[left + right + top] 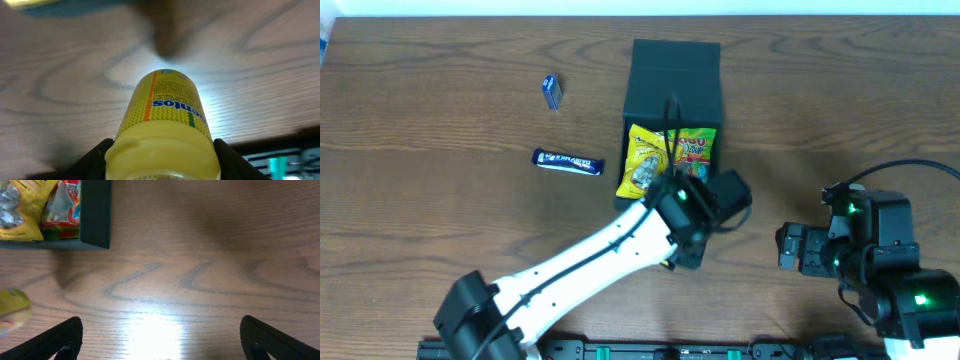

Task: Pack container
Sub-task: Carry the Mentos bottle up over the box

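Note:
The dark teal container stands open at the table's middle back, its flap lid folded back. A yellow packet and an orange-green packet lie inside. My left gripper is shut on a yellow Mentos bottle, held lengthwise above the wood. In the overhead view it hangs just in front of the container's near right corner. My right gripper is open and empty over bare wood, right of the container. The bottle shows as a yellow blur at its left.
A dark blue snack bar and a small blue box lie on the wood left of the container. My right arm's base sits at the front right.

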`<state>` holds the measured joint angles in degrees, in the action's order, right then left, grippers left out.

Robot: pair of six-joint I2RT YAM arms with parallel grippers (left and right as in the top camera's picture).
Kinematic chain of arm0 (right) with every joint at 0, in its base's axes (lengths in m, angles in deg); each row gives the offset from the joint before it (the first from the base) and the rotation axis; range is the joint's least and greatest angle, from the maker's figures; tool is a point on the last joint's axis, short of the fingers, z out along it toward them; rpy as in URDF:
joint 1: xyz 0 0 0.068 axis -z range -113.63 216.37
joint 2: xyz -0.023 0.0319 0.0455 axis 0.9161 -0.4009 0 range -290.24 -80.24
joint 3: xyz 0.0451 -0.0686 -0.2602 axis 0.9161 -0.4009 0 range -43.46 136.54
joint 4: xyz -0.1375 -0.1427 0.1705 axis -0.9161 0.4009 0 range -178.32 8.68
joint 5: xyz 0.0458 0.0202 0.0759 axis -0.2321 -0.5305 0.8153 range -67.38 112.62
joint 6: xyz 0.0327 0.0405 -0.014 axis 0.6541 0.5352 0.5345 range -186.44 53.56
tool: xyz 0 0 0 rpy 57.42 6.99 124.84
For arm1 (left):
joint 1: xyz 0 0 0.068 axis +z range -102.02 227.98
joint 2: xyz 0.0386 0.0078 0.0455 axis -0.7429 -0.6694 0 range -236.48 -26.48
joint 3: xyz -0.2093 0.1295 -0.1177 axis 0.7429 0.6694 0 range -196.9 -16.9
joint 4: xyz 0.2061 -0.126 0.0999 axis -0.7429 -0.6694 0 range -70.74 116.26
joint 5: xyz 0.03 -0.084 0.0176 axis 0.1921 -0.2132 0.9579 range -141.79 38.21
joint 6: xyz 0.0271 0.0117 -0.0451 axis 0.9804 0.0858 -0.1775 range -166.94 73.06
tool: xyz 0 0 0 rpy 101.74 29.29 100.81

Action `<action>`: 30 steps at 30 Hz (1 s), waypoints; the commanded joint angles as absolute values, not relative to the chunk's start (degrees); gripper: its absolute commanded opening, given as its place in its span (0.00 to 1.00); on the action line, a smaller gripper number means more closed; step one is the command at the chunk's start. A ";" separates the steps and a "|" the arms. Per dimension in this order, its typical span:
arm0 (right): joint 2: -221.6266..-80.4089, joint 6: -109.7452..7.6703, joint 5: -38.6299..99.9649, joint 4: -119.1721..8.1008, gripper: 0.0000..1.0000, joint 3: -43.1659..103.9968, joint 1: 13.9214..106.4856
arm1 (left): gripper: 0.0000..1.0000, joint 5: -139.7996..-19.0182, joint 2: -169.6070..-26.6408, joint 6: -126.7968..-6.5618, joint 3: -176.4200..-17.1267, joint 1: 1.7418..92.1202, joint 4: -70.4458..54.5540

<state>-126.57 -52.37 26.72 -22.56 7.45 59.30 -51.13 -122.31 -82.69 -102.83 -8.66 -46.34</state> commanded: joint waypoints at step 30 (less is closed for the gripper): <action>-126.22 -51.69 26.72 -22.56 0.99 7.43 59.76 | 0.05 -65.40 -155.71 -64.22 -154.87 6.03 -70.42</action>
